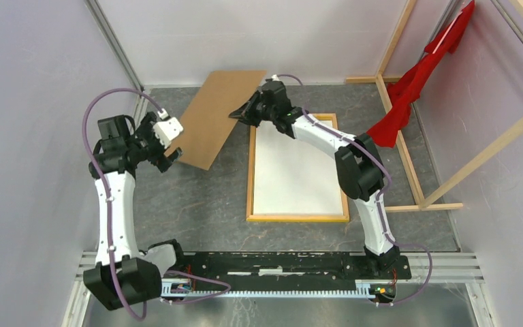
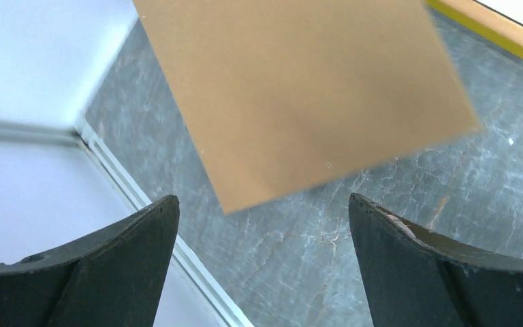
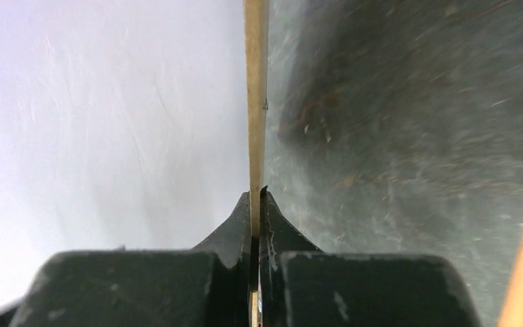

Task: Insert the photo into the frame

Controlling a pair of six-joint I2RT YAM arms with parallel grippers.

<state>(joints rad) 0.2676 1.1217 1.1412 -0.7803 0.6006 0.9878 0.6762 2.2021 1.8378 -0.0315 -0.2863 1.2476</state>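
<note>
The frame [image 1: 250,170] lies flat in the middle of the table, its light wood back up. The photo [image 1: 296,174] lies inside it, white reverse up. My right gripper [image 1: 243,113] is shut on the edge of the brown backing sheet [image 1: 214,116] and holds it lifted and tilted, left of the frame's far corner. In the right wrist view the sheet [image 3: 255,102] shows edge-on between the closed gripper [image 3: 257,199]. My left gripper [image 1: 169,155] is open and empty at the sheet's near left corner. In its wrist view the gripper [image 2: 264,204] is just short of the sheet [image 2: 299,88].
Bare wooden beams [image 1: 408,157] with a red cloth [image 1: 415,82] stand at the right. White walls close in the left, back and right. A metal rail [image 2: 150,204] runs along the left wall's foot. The frame's yellow edge [image 2: 497,33] shows in the left wrist view.
</note>
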